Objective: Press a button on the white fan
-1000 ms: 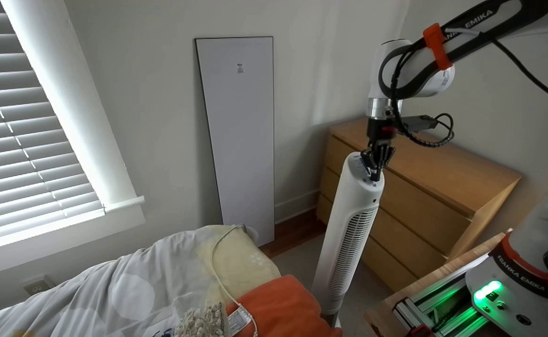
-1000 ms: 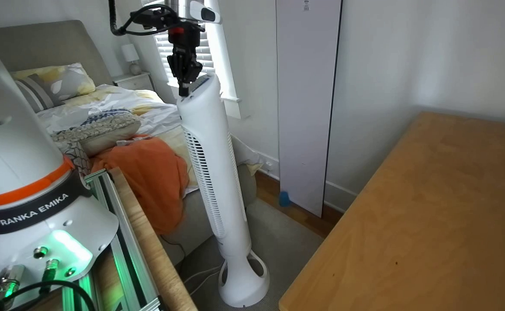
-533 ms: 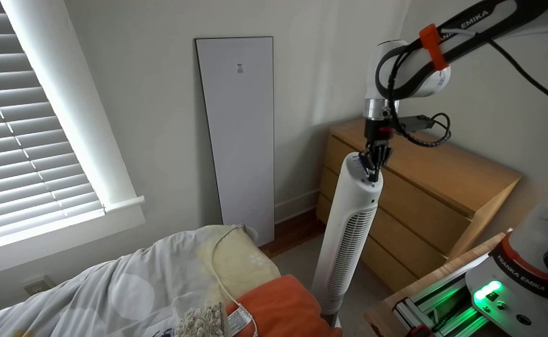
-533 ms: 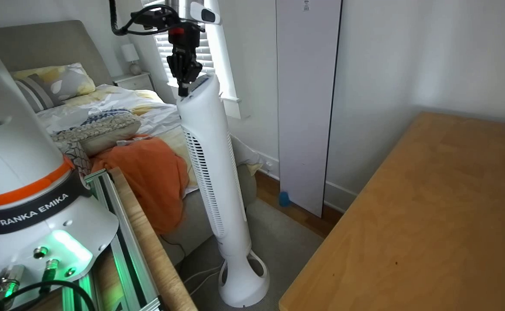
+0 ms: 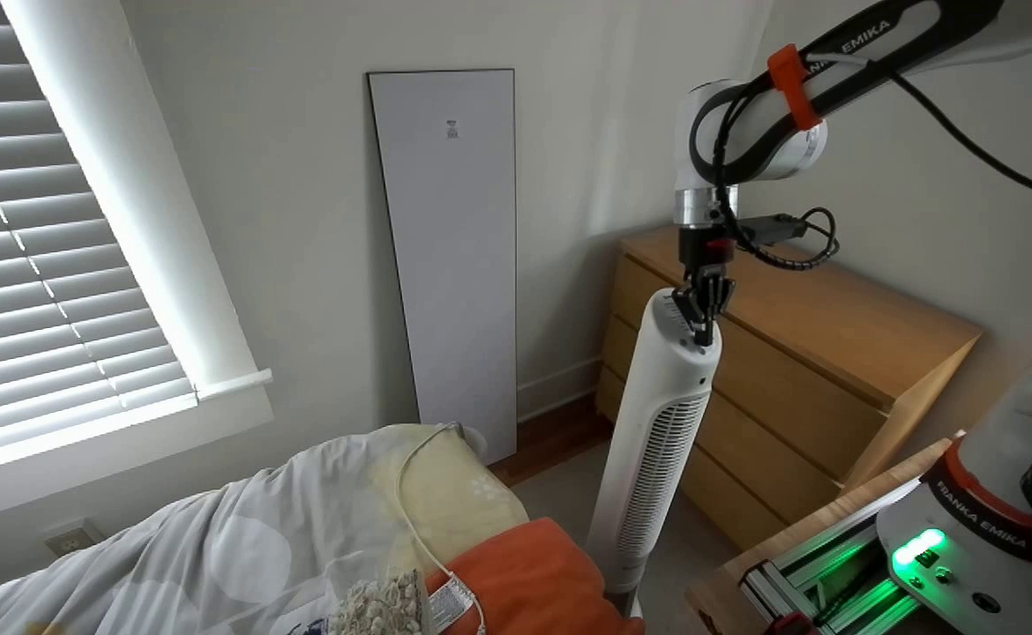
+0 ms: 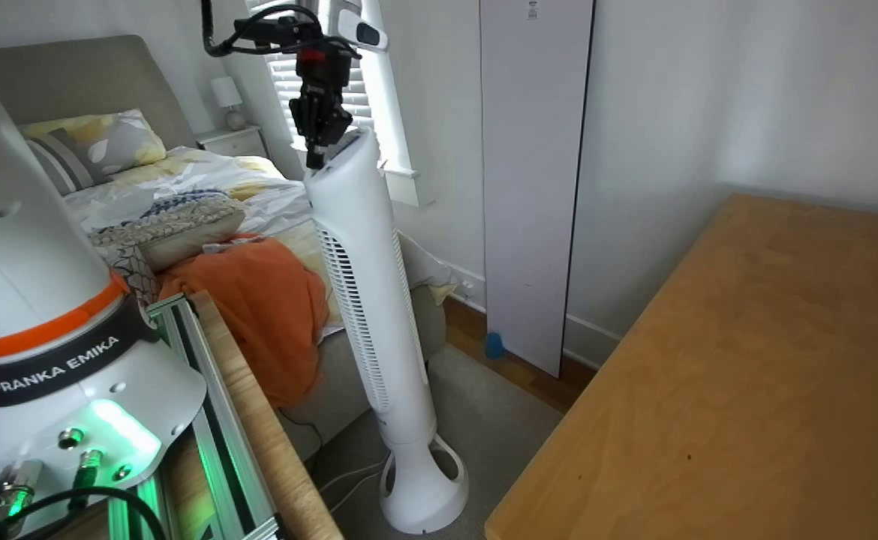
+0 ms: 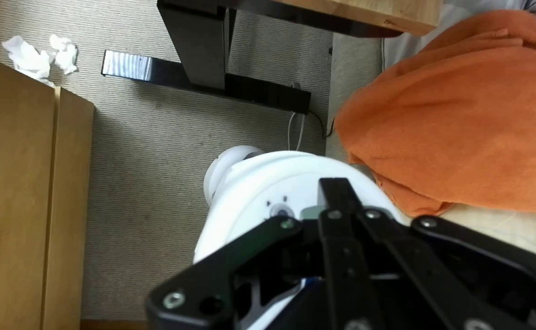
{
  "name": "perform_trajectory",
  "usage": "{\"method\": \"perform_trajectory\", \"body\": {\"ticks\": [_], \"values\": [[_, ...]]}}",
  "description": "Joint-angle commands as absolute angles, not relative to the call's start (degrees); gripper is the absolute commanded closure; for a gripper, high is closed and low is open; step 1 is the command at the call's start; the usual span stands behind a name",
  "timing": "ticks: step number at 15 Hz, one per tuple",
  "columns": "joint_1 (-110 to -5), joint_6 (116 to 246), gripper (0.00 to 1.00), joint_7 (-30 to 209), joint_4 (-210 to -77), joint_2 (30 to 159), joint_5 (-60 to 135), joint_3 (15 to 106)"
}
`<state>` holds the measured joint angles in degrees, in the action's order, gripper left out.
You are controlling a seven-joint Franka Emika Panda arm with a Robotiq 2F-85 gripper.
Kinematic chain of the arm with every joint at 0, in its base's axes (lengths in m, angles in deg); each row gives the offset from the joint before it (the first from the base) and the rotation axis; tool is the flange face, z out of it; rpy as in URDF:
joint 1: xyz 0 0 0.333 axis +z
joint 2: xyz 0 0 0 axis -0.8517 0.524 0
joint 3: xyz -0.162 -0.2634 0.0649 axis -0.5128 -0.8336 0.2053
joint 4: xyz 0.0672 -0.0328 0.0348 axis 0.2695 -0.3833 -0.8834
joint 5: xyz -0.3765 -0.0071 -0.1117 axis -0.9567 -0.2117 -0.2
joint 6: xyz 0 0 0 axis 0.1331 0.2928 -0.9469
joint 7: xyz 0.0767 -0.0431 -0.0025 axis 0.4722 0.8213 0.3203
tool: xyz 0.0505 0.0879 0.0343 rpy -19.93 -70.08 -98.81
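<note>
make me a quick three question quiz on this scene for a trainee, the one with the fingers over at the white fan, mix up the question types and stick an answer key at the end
1. Multiple choice: where along the white fan are the fingers? A) low down; B) halfway up; C) at its top.
2. True or false: the orange cloth hangs over the edge of the bed.
3. Short answer: what colour is the light on the robot's base?

Key: 1 C; 2 true; 3 green.
</note>
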<state>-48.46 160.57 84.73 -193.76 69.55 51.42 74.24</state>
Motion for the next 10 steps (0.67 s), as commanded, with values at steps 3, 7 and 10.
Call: {"method": "perform_trajectory", "body": {"ticks": [3, 7, 10], "values": [[-48.25, 158.63, 1.0, 86.06, -194.74, 66.99, 47.11, 74.8], [-47.71, 152.73, 1.0, 85.0, -196.56, 59.54, 48.21, 74.49], [-47.08, 148.47, 1.0, 83.85, -196.93, 54.49, 49.86, 74.22]]}}
